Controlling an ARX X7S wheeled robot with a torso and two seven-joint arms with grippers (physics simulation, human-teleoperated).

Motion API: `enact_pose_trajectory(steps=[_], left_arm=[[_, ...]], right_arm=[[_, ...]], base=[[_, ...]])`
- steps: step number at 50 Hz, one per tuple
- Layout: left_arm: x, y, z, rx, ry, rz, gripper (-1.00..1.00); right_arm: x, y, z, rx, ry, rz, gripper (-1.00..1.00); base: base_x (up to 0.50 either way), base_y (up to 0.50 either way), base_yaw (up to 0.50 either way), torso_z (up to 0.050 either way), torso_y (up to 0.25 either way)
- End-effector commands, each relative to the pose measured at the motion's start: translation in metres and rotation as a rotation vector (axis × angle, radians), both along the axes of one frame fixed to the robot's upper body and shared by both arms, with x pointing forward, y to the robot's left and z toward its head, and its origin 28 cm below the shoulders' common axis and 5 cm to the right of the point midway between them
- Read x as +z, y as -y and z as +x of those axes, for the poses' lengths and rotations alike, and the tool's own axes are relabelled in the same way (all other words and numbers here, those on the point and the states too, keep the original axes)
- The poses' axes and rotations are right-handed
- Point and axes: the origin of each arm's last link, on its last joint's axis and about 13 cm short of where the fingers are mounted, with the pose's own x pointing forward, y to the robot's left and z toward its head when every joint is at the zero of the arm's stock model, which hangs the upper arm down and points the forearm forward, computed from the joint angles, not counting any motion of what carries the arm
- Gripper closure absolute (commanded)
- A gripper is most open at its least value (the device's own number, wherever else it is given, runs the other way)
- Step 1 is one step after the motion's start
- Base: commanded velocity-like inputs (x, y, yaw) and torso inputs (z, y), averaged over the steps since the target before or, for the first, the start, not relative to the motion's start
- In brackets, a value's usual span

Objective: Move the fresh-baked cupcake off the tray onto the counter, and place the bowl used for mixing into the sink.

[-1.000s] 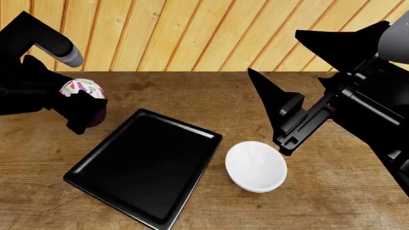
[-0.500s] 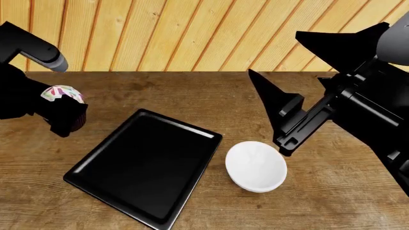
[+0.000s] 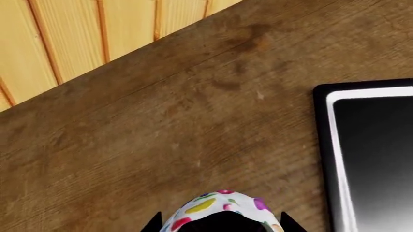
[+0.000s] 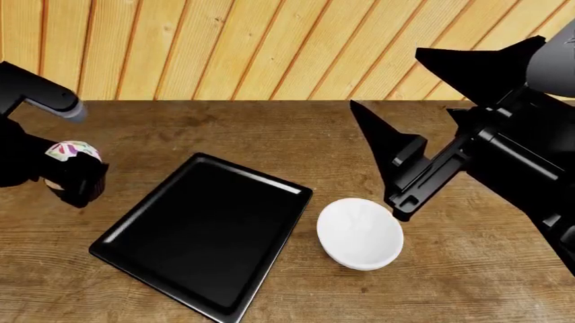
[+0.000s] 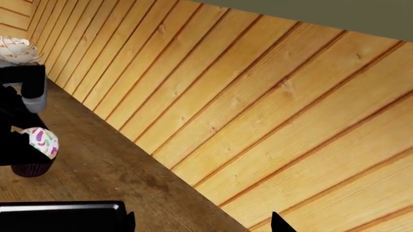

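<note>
My left gripper [image 4: 74,168] is shut on the cupcake [image 4: 70,151], which has white frosting with coloured sprinkles, and holds it over the counter [image 4: 269,134] to the left of the black tray [image 4: 202,235]. Whether the wrapper touches the wood I cannot tell. In the left wrist view the cupcake [image 3: 216,205] sits between the fingers of the left gripper [image 3: 221,224], beside the tray rim [image 3: 322,145]. The white bowl [image 4: 359,233] stands on the counter right of the tray. My right gripper [image 4: 386,77] hangs open above the bowl, empty. The right wrist view shows the cupcake [image 5: 40,141] far off. The sink is out of view.
A wall of wooden planks [image 4: 269,47] runs along the back of the counter. The tray [image 5: 61,216] holds nothing. My right arm [image 4: 512,155] fills the right side of the head view. Bare wood lies around the tray and the bowl.
My left gripper has carried the cupcake further left and lower, away from the tray. The right arm, the bowl and the tray have not moved.
</note>
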Motion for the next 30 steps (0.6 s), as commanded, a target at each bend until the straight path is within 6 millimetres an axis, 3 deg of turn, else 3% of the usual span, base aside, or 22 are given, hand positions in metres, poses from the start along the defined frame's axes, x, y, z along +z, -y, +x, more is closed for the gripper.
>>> enact_pose_trajectory(steps=[1,30], left_arm=[[-0.008,-0.009,0.001,0.057,0.000,0.003,1.00],[-0.018,-0.012,0.001,0.082,-0.020,0.023,1.00]], right_arm=[[0.000,0.000,0.001,-0.001,-0.002,0.000,-1.00],[-0.001,-0.001,0.000,-0.002,-0.005,-0.002,-1.00]], base=[[0.00,0.00,0.00,0.000,0.000],[0.00,0.00,0.00,0.000,0.000]])
